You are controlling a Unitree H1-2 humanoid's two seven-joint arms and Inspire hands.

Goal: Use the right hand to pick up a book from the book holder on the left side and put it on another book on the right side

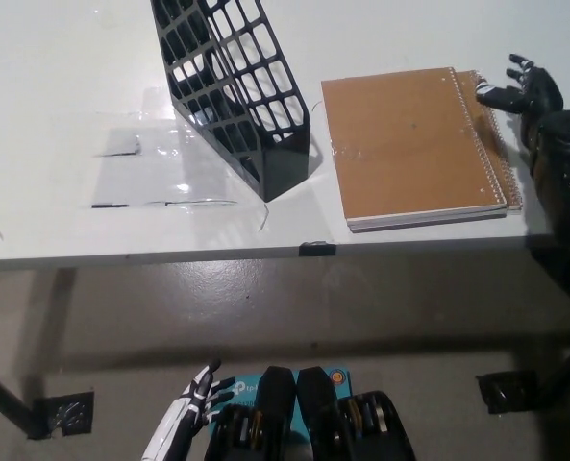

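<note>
Brown spiral-bound book (411, 146) lies flat near the desk (63, 86) front-right corner, plain kraft cover up, wire binding on its right edge, stacked on another book (429, 219) whose edge shows beneath. Right hand (525, 88) just off its top-right corner, fingers spread, gripping nothing. Black mesh book holder (236, 91) left of it. Left hand (196, 401) hangs below the desk's front edge, fingers apart.

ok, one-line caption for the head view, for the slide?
Brown spiral notebook lying flat beside the empty black book holder; open right hand at its far corner.
</note>
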